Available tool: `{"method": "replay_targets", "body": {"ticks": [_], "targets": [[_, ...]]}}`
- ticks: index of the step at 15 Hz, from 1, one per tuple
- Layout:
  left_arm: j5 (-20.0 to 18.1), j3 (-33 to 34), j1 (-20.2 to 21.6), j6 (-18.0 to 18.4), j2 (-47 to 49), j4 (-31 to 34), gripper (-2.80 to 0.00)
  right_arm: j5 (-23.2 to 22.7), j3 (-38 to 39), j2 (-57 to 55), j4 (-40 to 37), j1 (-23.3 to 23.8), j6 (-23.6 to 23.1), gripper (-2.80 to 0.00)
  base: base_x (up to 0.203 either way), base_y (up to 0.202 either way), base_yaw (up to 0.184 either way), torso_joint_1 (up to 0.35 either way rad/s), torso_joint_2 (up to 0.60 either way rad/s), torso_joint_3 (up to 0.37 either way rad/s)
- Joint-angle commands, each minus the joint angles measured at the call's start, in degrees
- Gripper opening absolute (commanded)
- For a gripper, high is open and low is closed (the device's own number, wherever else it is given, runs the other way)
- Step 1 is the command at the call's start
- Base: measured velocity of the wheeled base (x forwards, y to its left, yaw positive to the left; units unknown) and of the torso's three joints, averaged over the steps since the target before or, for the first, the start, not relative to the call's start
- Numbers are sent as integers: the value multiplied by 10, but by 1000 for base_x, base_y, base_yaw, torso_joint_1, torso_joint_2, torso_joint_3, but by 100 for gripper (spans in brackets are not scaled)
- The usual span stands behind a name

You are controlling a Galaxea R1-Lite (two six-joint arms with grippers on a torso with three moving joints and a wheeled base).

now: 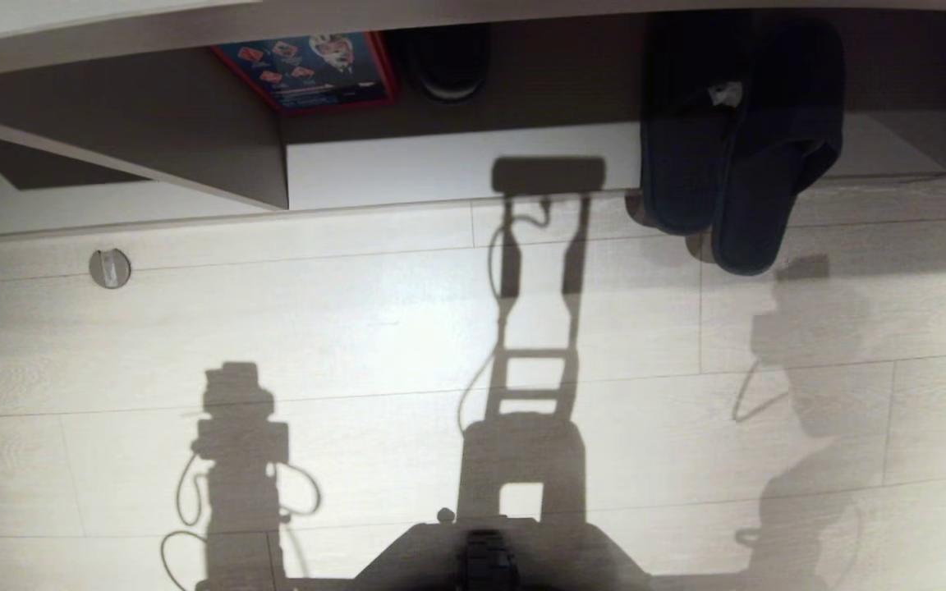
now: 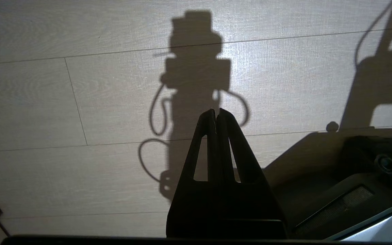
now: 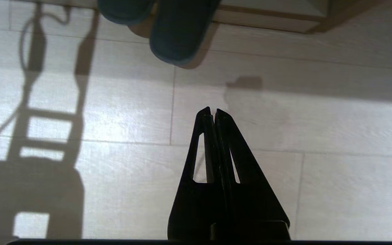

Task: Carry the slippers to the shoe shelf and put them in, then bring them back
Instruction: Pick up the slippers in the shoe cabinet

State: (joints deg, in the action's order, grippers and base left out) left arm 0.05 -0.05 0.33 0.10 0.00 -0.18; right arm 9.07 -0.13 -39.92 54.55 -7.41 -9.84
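Note:
The slippers [image 1: 736, 164], a dark pair side by side, lie at the right end of the shoe shelf [image 1: 440, 168], part inside the cubby and part sticking out over the pale floor. In the right wrist view the slippers [image 3: 179, 34] lie ahead of my right gripper [image 3: 213, 109], which is shut with nothing in it and hangs over bare floor, well apart from them. My left gripper [image 2: 216, 110] is also shut and empty, over the floor beside my base. Neither gripper appears in the head view; only their shadows fall on the floor.
Inside the shelf stand a red and blue box [image 1: 309, 70] and a small black rounded object [image 1: 448, 61], left of the slippers. A slanted divider panel [image 1: 153, 156] closes the shelf's left part. A round metal fitting [image 1: 109, 268] sits in the floor. My base [image 1: 489, 558] is at the near edge.

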Motion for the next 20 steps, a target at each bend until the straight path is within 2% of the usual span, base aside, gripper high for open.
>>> {"method": "replay_targets", "body": {"ticks": [1,4,9,16,18,20], "targets": [[0,0,0,0,0,0,-280,2,0,88,-55,13,0,-280,0,0,0,0,0,0],[0,0,0,0,0,0,-280,-4,0,172,-184,42,3,-280,0,0,0,0,0,0],[0,0,0,0,0,0,-280,-50,1,261,-341,87,6,-280,0,0,0,0,0,0],[0,0,0,0,0,0,-280,-88,0,354,-494,83,12,-280,0,0,0,0,0,0],[0,0,0,0,0,0,-280,-111,1,396,-526,82,17,-280,0,0,0,0,0,0],[0,0,0,0,0,0,-280,-113,1,400,-550,81,24,-280,0,0,0,0,0,0]]}}
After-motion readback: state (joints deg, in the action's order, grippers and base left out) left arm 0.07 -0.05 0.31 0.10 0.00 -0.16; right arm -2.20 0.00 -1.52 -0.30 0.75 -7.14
